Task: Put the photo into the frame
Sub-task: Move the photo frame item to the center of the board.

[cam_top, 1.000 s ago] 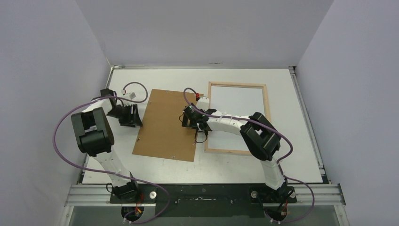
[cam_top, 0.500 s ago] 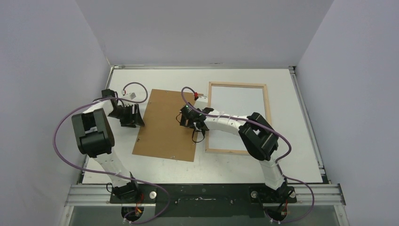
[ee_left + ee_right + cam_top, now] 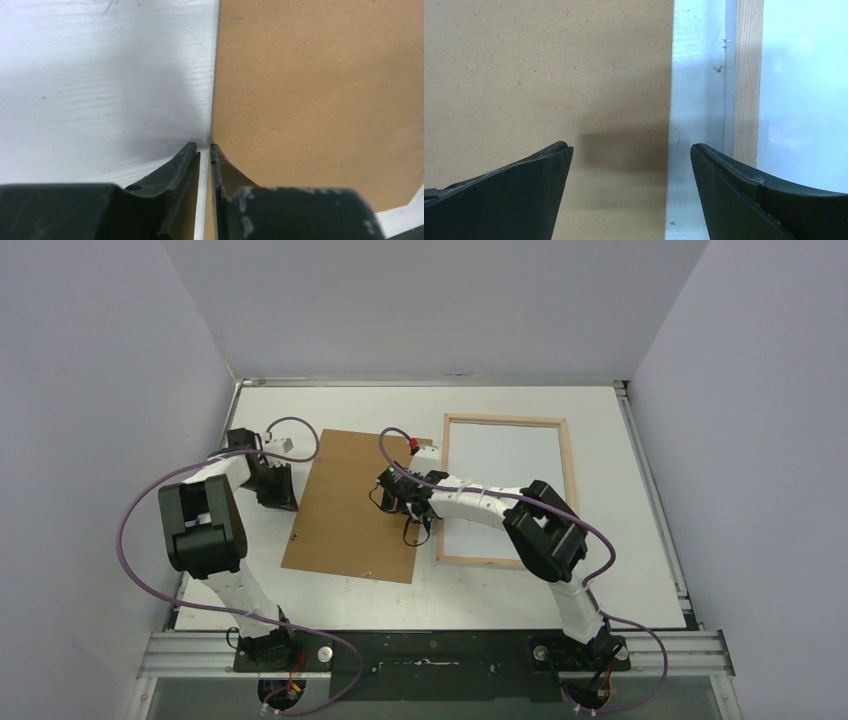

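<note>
The frame (image 3: 505, 419), pale wood with narrow bars, lies flat at the right of the table; one of its bars (image 3: 748, 75) shows in the right wrist view. A plain white sheet, the photo (image 3: 505, 465) back side up, fills its opening (image 3: 804, 75). A brown backing panel (image 3: 350, 510) lies to the left of the frame. My left gripper (image 3: 283, 492) stands at the panel's left edge. Its jaws (image 3: 203, 146) are all but shut, and the panel's edge (image 3: 320, 90) runs into the slit. My right gripper (image 3: 393, 498) hangs open (image 3: 631, 146) over the panel's right edge (image 3: 544, 70).
Grey walls close in the white table (image 3: 620, 570) on three sides. A metal rail (image 3: 430, 650) carries both arm bases at the near edge. Purple cables (image 3: 130, 540) loop beside each arm. A strip of bare table (image 3: 696, 75) separates the panel from the frame.
My left gripper's jaws have closed from partly open to a thin slit at the panel's left edge. My right gripper has slid a little left over the panel, still open.
</note>
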### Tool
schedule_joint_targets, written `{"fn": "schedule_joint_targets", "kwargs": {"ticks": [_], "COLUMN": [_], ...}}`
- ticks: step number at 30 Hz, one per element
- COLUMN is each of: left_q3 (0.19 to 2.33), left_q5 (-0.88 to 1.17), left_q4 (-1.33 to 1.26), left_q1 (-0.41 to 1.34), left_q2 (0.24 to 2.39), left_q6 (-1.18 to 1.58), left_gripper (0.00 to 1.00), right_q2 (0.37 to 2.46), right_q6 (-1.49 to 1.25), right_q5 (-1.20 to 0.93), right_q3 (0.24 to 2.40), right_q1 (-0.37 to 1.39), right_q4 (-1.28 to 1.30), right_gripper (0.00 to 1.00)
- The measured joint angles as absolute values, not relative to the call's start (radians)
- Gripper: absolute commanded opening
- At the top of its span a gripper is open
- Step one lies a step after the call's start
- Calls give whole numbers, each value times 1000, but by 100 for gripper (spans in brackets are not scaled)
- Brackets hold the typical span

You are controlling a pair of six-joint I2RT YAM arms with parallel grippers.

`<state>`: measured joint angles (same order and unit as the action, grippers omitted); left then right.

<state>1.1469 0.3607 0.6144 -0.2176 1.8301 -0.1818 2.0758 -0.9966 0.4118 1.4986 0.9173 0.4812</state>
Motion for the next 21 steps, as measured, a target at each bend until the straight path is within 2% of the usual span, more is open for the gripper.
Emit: {"fn": "schedule_joint_targets", "kwargs": {"ticks": [4, 21], "left_q3": [1147, 1136], "left_q5": [311, 208], "left_q4": [599, 498], "left_q1": [-218, -143], "left_q2": [1830, 1830], "left_q6": [-177, -183], "left_gripper": [0, 0], "right_q2": [2078, 2139], "right_q6": [-997, -1006], "right_q5": [412, 424], "right_q3": [1499, 1557], "right_q1": [917, 917], "right_q4": [482, 486], "right_gripper": [93, 94]}}
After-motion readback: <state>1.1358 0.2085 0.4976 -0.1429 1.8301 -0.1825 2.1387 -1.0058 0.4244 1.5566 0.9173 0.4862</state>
